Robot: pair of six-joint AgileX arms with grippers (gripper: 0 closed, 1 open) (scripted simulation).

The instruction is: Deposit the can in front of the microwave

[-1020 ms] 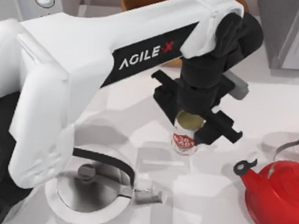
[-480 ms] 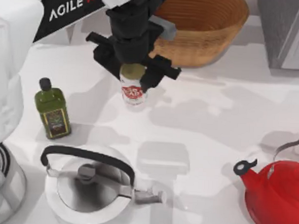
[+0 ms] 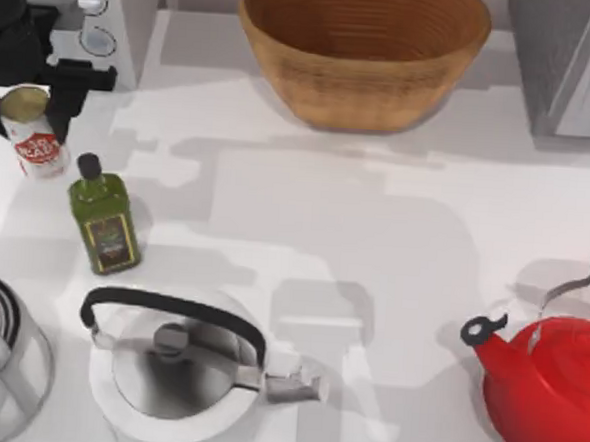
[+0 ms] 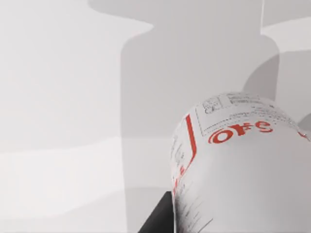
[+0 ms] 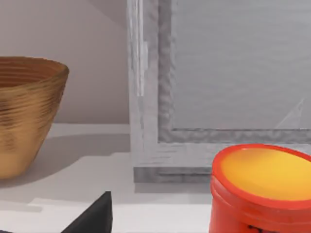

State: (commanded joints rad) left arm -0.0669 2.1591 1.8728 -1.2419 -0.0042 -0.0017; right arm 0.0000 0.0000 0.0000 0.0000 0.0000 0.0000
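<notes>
Your left hand (image 3: pixel 28 89) sits at the counter's (image 3: pixel 375 216) far left edge, at about ten o'clock in the top view, its black fingers pinching the can (image 3: pixel 35 130). The can stands upright just in front of the microwave (image 3: pixel 112 14), with the green bottle (image 3: pixel 103 216) just beside it at its five o'clock. The left wrist view shows the can's label (image 4: pixel 238 160) up close. You cannot tell how your right hand's fingers stand.

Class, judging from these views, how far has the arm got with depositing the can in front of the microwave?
Done: the can is carried to the table's left, just in front of the microwave. In hand: the left gripper holds it. Left: releasing it and withdrawing.
</notes>
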